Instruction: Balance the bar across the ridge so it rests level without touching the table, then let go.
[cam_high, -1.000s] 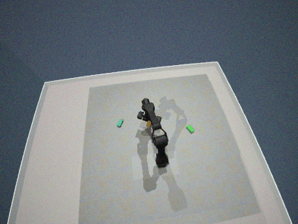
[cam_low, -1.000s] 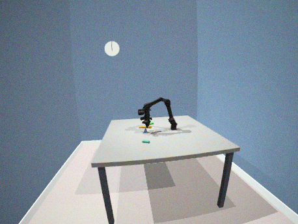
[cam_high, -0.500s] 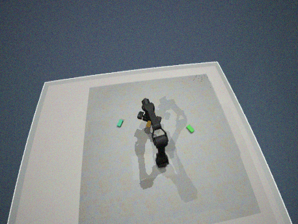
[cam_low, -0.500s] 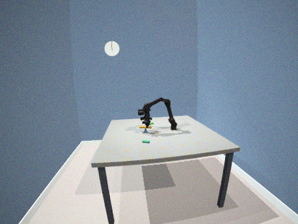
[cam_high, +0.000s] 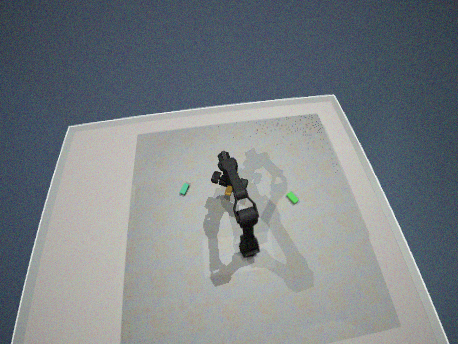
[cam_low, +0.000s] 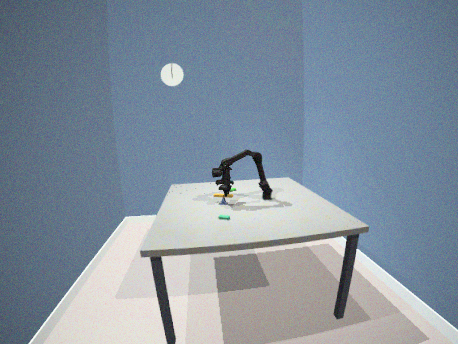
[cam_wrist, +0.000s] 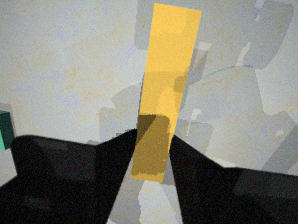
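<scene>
A flat yellow-orange bar (cam_wrist: 169, 65) (cam_low: 220, 195) (cam_high: 228, 190) is held near one end by my gripper (cam_wrist: 152, 139) (cam_low: 226, 190), which is shut on it. In the exterior view the bar hangs roughly level just above a small blue ridge (cam_low: 223, 201) on the table (cam_low: 280, 220). I cannot tell whether the bar touches the ridge. In the wrist view the bar runs away from the fingers over the table top, and the ridge does not show clearly. From above, the arm covers most of the bar.
Two small green blocks lie on the table, one to each side of the arm (cam_high: 184, 188) (cam_high: 292, 197); one shows at the left edge of the wrist view (cam_wrist: 5, 131). The arm's base (cam_high: 248, 246) stands mid-table.
</scene>
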